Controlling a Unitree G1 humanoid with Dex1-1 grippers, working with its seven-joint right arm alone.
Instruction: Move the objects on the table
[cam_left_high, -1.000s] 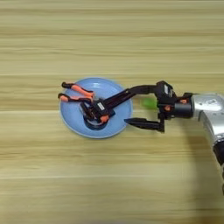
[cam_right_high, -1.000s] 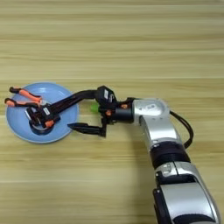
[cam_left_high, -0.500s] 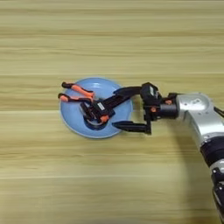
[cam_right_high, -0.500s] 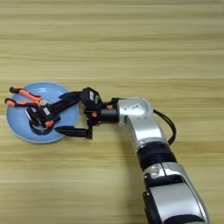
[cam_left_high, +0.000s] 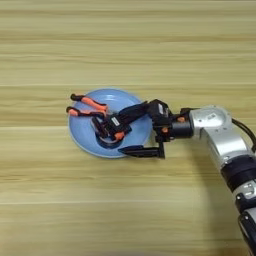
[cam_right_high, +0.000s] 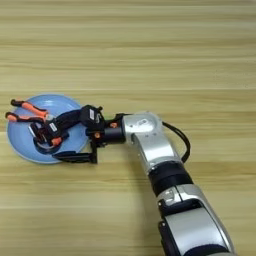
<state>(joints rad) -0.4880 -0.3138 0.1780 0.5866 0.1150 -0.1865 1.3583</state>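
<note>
A round light-blue plate (cam_left_high: 81, 137) lies left of the table's (cam_left_high: 125, 45) middle. Orange-handled pliers (cam_left_high: 88, 104) rest on its back left part. A black clamp with orange tips (cam_left_high: 107, 132) lies in the plate's middle. My right gripper (cam_left_high: 119, 135) reaches in from the right and is open. Its upper finger stretches over the plate to the clamp, while the lower finger lies along the plate's front rim. In the right eye view the same plate (cam_right_high: 19, 145), pliers (cam_right_high: 27, 110), clamp (cam_right_high: 46, 136) and gripper (cam_right_high: 54, 142) show at the left.
The silver forearm (cam_right_high: 150, 145) runs from the bottom right up to the gripper's wrist, with a black cable (cam_right_high: 181, 142) looping at its side. Bare wooden planks surround the plate except on the right, where the gripper now hides a green object.
The arm has moved left. Its open fingers now reach further over the plate, the upper one up to the clamp. Plate, pliers and clamp have stayed in place.
</note>
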